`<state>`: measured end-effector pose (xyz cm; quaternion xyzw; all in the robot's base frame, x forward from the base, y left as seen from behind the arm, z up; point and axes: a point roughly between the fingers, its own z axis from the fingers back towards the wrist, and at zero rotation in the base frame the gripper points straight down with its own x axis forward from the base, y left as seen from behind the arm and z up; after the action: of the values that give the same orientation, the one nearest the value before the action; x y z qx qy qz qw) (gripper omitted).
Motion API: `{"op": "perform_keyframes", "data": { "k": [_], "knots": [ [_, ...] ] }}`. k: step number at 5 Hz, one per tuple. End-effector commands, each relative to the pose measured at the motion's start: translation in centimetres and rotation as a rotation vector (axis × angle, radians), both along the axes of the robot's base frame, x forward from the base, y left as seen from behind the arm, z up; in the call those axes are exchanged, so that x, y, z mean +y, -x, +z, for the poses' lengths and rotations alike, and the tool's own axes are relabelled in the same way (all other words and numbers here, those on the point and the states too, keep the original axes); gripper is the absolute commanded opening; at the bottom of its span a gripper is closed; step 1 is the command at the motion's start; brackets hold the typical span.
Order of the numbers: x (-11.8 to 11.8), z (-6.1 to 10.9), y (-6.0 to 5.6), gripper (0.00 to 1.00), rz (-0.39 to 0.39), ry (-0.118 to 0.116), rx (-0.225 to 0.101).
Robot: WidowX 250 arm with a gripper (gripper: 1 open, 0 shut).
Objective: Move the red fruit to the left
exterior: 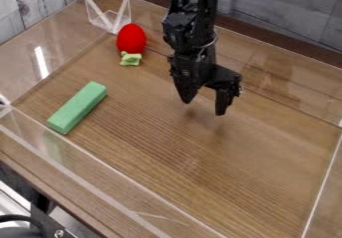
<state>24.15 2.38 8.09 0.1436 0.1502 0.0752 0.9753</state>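
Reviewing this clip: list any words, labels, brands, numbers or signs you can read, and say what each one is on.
No text can be read anywhere in this view.
Red fruit: no lettering visible.
Green block: no lettering visible.
Robot arm and claw: dark and too blurred to tell whether any marking is there.

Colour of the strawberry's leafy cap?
Pale yellow-green, seen in the only view, the camera.
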Motion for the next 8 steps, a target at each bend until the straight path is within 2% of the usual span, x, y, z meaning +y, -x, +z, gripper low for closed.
{"op": "perform_keyframes", "data": {
  "k": [1, 2, 3, 5, 6, 7, 8],
  "knots": [
    [-0.4, 1.0, -0.7, 1.0, -0.012, -0.056, -0.043],
    [-1.7, 0.8, -0.6, 1.0, 0.009, -0.122, -0.037],
    [-1.9, 1.3, -0.3, 1.0, 0.013, -0.173, -0.055],
    [0.2, 3.9, -1.3, 1.0, -0.111, -0.216, -0.112],
    [1.6, 4.3, -2.1, 1.0, -0.101, -0.256, -0.132],
    [2.8, 4.2, -2.9, 1.0, -0.098, -0.329, -0.15],
    [3.4, 4.1, -3.0, 1.0, -0.088, -0.405, -0.145]
  ]
}}
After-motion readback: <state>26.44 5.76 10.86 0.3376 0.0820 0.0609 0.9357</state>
